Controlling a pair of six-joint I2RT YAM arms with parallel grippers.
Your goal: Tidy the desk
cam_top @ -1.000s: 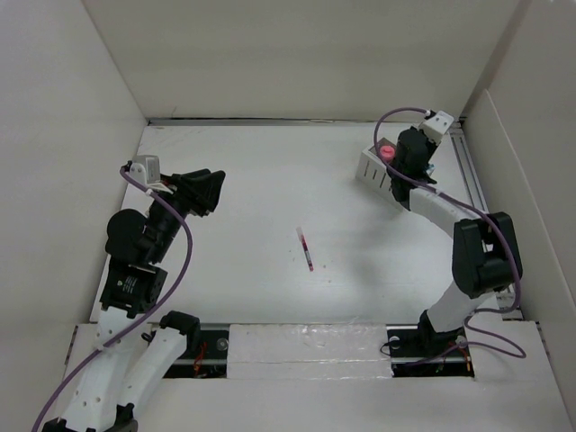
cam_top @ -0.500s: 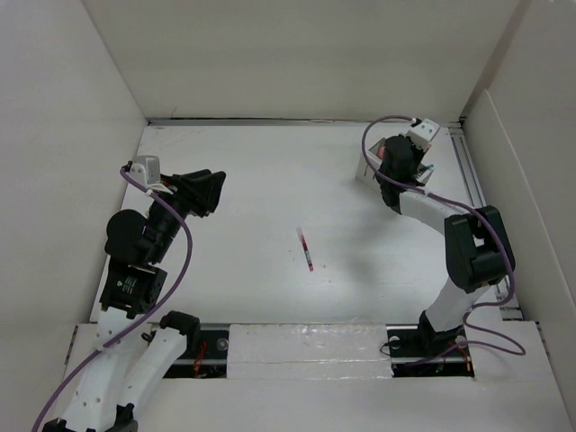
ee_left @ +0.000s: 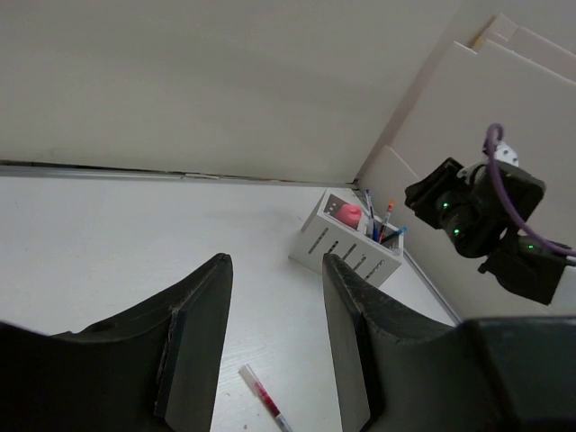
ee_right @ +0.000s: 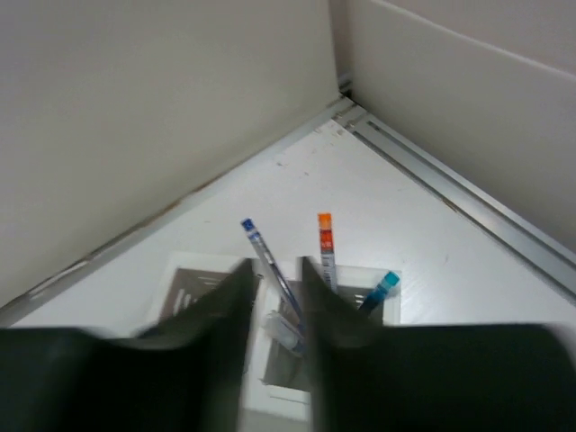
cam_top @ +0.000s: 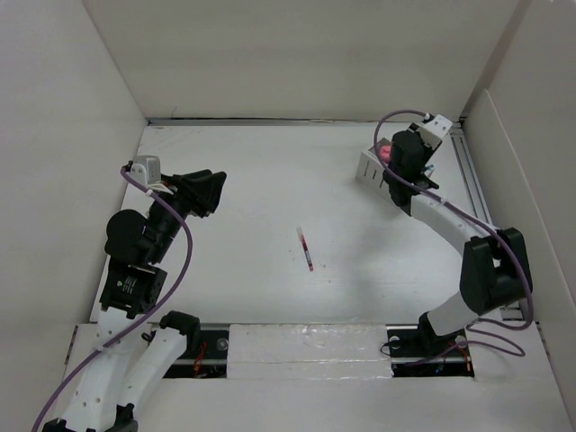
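Bright, even light with faint shadows; the right wrist view seems motion-blurred.

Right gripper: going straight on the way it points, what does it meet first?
Probably the back wall, beyond the white organizer; blur leaves depth unclear.

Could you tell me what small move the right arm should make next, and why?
Probably lift the right gripper straight up, clear of the organizer. Its jaws stand apart, empty and clear of the blue pen, which already stands in the organizer beside two others, and a loose pen lies on the desk.
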